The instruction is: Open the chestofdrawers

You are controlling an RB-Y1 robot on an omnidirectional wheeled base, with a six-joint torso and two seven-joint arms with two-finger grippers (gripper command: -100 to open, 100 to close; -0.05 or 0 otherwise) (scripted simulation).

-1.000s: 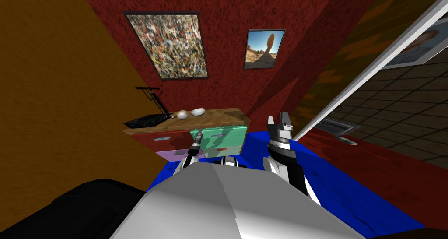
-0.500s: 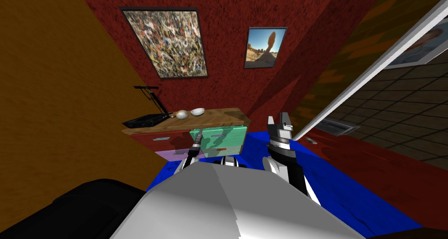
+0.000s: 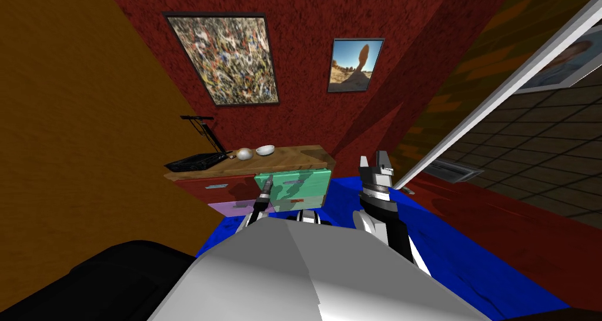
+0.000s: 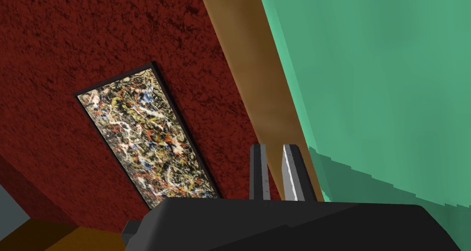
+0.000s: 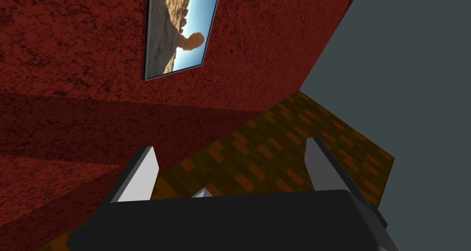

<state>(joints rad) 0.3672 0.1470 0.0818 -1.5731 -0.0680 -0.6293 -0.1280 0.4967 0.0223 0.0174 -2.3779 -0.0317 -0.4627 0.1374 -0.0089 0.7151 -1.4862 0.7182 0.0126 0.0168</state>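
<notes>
The left gripper (image 3: 267, 185) reaches toward eleven o'clock and sits at the left edge of the green drawer front (image 3: 297, 185). The right gripper (image 3: 374, 159) is raised idle at one o'clock. The chest of drawers (image 3: 305, 157) stands at twelve o'clock against the red wall. Its green front appears to sit slightly proud of the red front (image 3: 214, 188) and the lilac front (image 3: 226, 207) beside it, so the opening seems begun, with most of the pull left. The left wrist view adds that the left gripper (image 4: 274, 147) has its fingers pinched nearly together, nothing visible between them, beside the green panel and under the wooden top's edge. The right wrist view shows the right gripper (image 5: 230, 145) spread wide and empty. From the head, a black object (image 3: 197, 161), a pale round object (image 3: 244, 154) and a white bowl (image 3: 266, 150) line the top.
</notes>
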